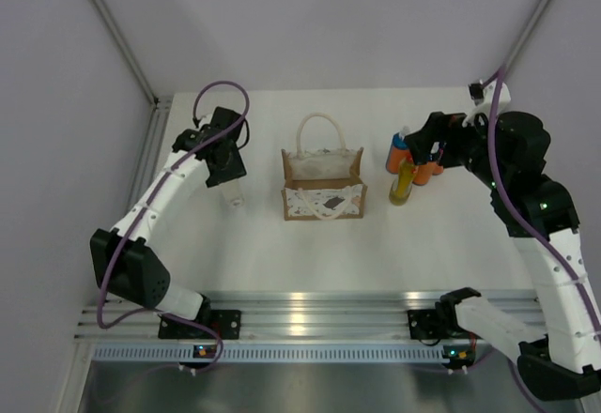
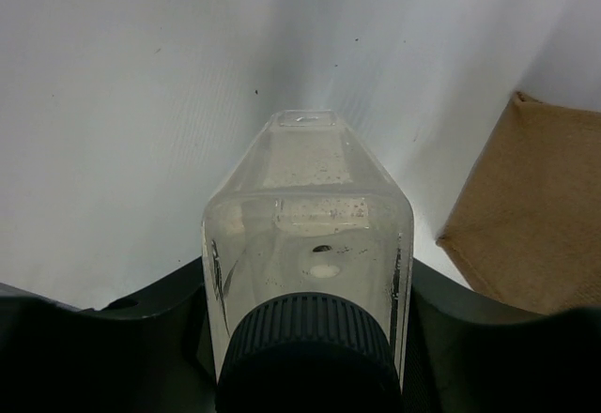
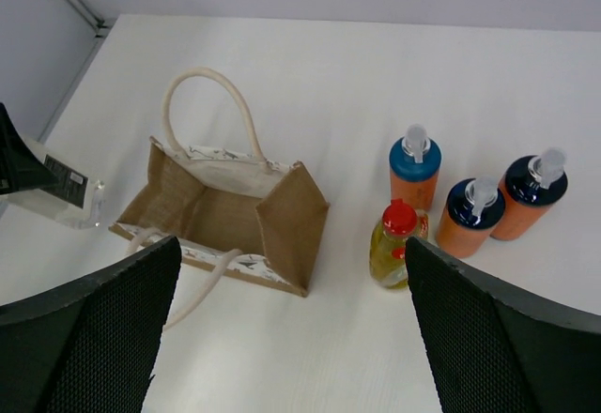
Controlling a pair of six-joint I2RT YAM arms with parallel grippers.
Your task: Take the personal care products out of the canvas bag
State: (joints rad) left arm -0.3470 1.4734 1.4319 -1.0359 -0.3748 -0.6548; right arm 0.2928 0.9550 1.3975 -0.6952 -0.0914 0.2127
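The canvas bag [image 1: 322, 186] stands open in the middle of the table, and its inside [image 3: 221, 211] shows no bottles. My left gripper [image 1: 228, 178] [image 2: 310, 286], to the left of the bag, is shut on the clear bottle [image 2: 310, 225] [image 3: 64, 191] just below its dark cap. To the right of the bag stand three orange bottles [image 3: 414, 176] [image 3: 471, 221] [image 3: 528, 197] and the yellow bottle with a red cap [image 3: 395, 244] [image 1: 403, 183]. My right gripper [image 1: 420, 153] [image 3: 291, 272] hovers over them, open wide and holding nothing.
A corner of the bag [image 2: 531, 216] lies close to the right of the held bottle. Grey walls close the left and right sides, and a metal rail [image 1: 310, 312] runs along the near edge.
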